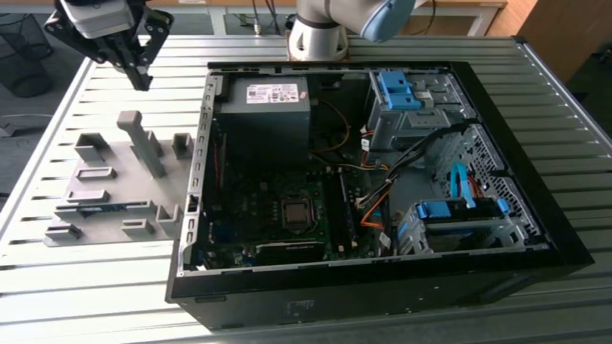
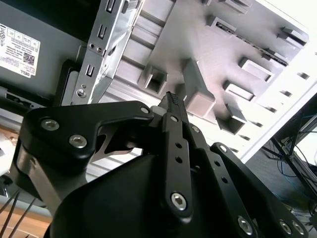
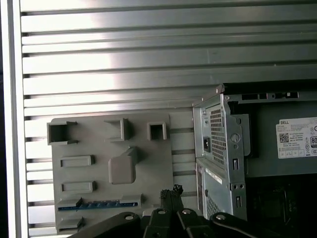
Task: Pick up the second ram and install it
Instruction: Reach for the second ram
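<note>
The second ram is a thin bluish stick lying in a slot of the grey holder plate on the exterior view's left, beside the open computer case. It also shows as a blue strip, the ram, in the first wrist view, and as a dark thin line, the ram, in the second wrist view. My gripper hangs well above the far end of the holder plate, fingers together and holding nothing. The gripper hangs above the plate, apart from the stick. In the second wrist view the gripper points down at the plate.
Inside the case are the motherboard with long black slots, a power supply, blue drive brackets and loose cables. Upright grey blocks rise from the holder plate. The slatted metal table surrounds everything.
</note>
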Motion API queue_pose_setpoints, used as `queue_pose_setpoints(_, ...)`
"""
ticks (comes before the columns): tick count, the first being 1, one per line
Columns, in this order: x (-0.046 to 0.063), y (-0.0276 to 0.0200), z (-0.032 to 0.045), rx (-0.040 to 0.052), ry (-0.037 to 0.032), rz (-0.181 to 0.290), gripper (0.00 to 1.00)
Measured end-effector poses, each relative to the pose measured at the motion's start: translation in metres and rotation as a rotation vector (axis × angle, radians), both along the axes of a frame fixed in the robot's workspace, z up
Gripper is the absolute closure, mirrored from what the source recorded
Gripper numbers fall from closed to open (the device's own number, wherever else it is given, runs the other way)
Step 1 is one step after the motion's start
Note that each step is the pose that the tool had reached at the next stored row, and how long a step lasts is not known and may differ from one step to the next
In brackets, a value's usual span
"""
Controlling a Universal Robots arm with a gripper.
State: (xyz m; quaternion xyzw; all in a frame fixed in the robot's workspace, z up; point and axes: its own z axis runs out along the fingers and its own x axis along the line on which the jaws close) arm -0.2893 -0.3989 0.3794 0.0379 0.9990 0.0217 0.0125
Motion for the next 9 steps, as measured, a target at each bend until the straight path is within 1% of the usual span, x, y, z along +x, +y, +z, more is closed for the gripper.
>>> queue_pose_setpoints(9, -0.015, 0.0, -0.0007, 0.0, 0.0, 0.0, 0.89)
